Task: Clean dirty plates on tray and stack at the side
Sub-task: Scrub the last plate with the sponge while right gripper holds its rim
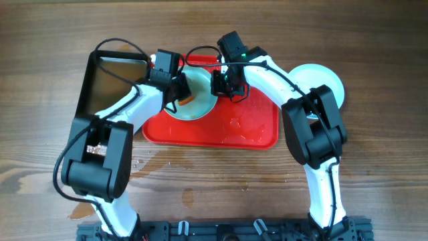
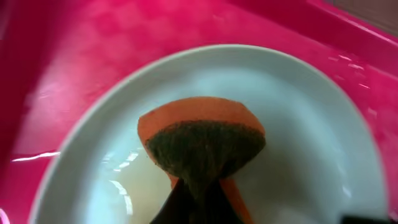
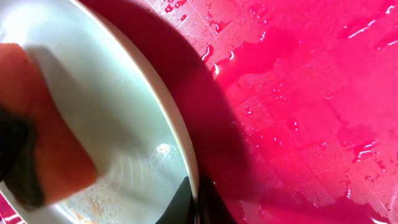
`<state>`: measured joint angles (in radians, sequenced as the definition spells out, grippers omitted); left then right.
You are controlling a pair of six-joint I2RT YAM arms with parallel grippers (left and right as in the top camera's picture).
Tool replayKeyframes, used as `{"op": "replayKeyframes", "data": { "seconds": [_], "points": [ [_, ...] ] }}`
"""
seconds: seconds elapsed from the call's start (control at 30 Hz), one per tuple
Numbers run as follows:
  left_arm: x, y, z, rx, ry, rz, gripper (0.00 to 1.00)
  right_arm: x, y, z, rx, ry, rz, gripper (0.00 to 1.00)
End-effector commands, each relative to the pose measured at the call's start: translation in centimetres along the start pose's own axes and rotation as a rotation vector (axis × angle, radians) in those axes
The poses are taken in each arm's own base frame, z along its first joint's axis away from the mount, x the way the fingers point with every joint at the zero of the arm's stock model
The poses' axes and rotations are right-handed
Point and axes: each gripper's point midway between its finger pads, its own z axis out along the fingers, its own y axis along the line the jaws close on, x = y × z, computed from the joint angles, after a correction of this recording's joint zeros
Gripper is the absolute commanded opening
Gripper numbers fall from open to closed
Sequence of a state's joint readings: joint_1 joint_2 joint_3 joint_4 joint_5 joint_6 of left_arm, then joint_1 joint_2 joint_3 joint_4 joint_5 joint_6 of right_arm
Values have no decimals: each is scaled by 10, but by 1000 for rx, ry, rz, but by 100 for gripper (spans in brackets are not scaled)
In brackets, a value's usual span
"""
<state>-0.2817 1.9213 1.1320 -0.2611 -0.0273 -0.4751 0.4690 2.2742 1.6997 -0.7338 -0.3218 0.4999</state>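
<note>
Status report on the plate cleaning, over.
Left gripper shut on orange-and-dark sponge, pressed on round pale plate in red plastic tray. Right gripper pinching that plate's rim. Nothing obstructing.

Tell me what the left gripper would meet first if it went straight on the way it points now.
The left gripper points down at the plate on the tray; its sponge would press into the plate's middle first. The gap between them is unclear.

The tray (image 1: 234,130) is red (fine grid pattern), the plate (image 1: 200,107) pale blue-white, the sponge (image 2: 199,121) orange with a dark green face.
</note>
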Motion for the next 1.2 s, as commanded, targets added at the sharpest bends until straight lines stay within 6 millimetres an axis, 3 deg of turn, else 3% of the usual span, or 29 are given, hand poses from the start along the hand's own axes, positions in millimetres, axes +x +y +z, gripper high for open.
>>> {"op": "replayKeyframes", "data": {
  "seconds": [0.0, 0.07, 0.2, 0.4, 0.5, 0.6, 0.73, 0.87, 0.97, 1.1, 1.17],
  "points": [
    [9, 41, 10, -207, -16, -136, 4, 9, -11, 16, 27, 36, -6, 4],
    [26, 56, 6, -280, 30, -226, 4, 9, -11, 16, 27, 37, -10, 4],
    [65, 48, 1, -237, 220, -229, 4, 9, -11, 16, 27, 37, -13, 4],
    [104, -12, -12, 162, 479, 21, 4, 9, -11, 16, 26, 36, -14, 4],
    [109, -27, -18, 275, 510, 95, 4, 9, -11, 16, 26, 36, -14, 4],
    [110, -33, -20, 323, 506, 153, 4, 9, -6, 16, -1, 41, -19, 4],
    [102, -29, -15, 297, 466, 163, 4, 6, 19, 12, -168, 58, -47, 4],
    [82, 10, 0, 31, 357, 96, 4, 3, 19, 14, -286, 100, -11, 4],
    [61, 40, 4, -161, 238, 46, 4, 12, 12, 28, -346, 172, 25, 4],
    [50, 48, 5, -223, 169, -83, 4, 15, 11, 33, -349, 185, 28, 4],
    [34, 49, 7, -244, 88, -131, 4, 15, 11, 33, -349, 185, 28, 4]
  ]
}}
